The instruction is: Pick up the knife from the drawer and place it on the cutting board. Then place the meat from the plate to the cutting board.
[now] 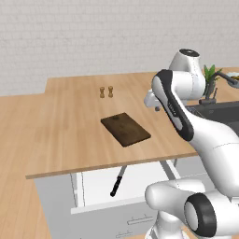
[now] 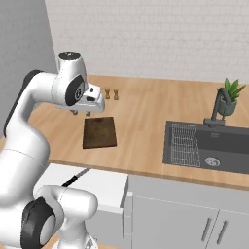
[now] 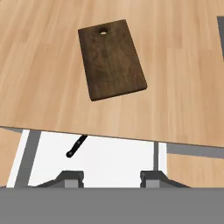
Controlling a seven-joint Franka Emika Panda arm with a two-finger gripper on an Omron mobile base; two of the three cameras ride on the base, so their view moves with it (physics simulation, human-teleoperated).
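Knife (image 3: 76,146) blade partly hidden under counter (image 3: 183,109); handle shows in drawer (image 3: 109,162).

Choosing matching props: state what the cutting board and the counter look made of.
Cutting board: dark brown wood, matte, faint lengthwise grain, with a hole near one end. Counter: pale wood planks, smooth, judging by the long streaks; rendered, so only apparent.

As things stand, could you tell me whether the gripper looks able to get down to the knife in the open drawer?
Probably only partly: the knife's handle end lies exposed in the drawer, but its blade runs under the counter edge, and the gripper hangs above.
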